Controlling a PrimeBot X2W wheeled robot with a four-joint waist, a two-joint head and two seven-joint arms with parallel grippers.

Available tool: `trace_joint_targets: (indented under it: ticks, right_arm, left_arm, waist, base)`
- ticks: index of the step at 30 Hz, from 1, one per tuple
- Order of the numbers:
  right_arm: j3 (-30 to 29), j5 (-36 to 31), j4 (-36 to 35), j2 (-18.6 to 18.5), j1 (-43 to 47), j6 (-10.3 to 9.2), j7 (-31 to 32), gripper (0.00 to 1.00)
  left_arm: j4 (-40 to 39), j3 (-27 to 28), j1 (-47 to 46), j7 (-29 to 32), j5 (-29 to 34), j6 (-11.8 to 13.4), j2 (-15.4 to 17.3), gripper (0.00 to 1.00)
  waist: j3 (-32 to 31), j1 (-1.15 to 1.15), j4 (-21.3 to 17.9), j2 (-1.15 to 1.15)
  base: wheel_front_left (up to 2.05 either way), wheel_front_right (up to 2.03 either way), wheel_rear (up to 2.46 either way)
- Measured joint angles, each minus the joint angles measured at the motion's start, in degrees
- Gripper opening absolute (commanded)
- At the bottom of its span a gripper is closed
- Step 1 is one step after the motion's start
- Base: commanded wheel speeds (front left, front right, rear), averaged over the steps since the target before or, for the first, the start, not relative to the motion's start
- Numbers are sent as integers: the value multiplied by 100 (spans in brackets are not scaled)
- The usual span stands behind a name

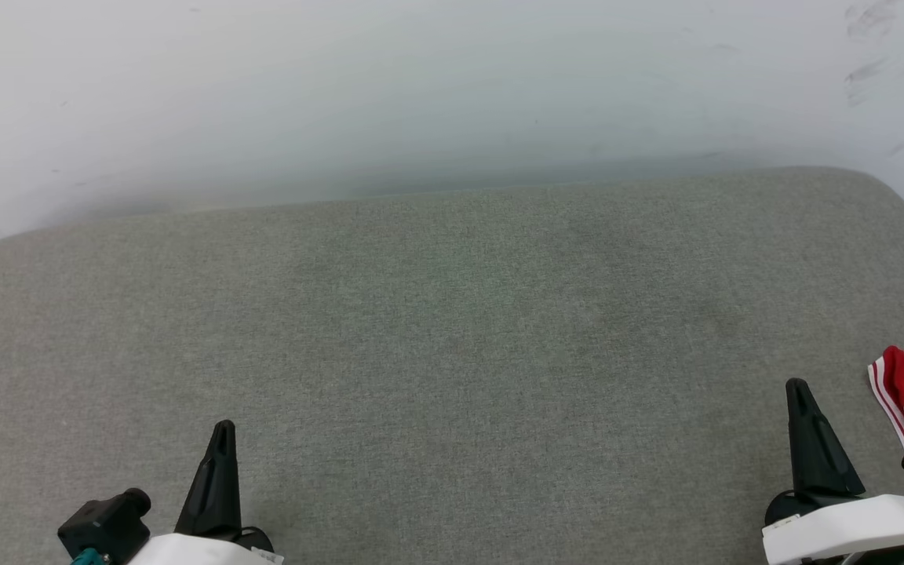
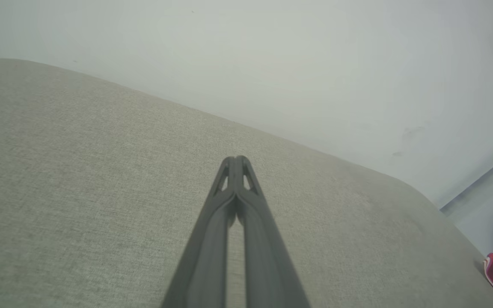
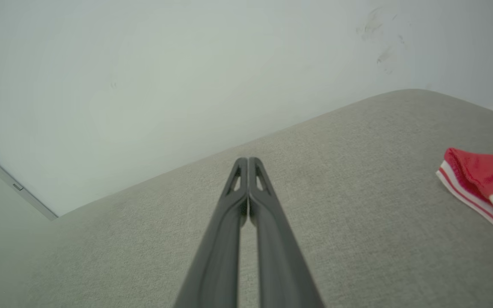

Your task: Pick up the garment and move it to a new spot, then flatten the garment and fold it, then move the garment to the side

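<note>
The left gripper is over the grey fabric-covered cushion with its two dark fingers pressed together at the tips, holding nothing, and the right gripper is closed and empty in the same way. The garment, red with red-and-white stripe trim, lies bunched at the cushion's right edge, near the right gripper, clear of its fingers and well apart from the left gripper. A pale wall stands behind the cushion
</note>
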Motion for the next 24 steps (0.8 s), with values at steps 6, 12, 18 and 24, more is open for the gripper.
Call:
trace_joint_targets:
  ticks: [6,12,18,24]
  right_arm:
    - [-10,481,86,0,-31,0,107,0]
    - [-22,1042,155,-2,-108,0,213,0]
    - [-35,1549,223,-2,-148,0,316,0]
    - [-49,2031,298,-3,-237,0,423,0]
  left_arm:
    - [93,2,-92,110,-487,0,10,0]
    - [178,11,-150,240,-1044,0,23,0]
    - [245,24,-236,359,-1549,0,35,0]
    - [308,37,-346,469,-2034,0,45,0]
  waist:
    - [-2,0,10,0]
    - [-5,0,22,0]
    - [-7,0,34,0]
    - [-9,0,46,0]
  base:
    - [0,0,0]
    - [0,0,0]
    - [0,0,0]
    - [0,0,0]
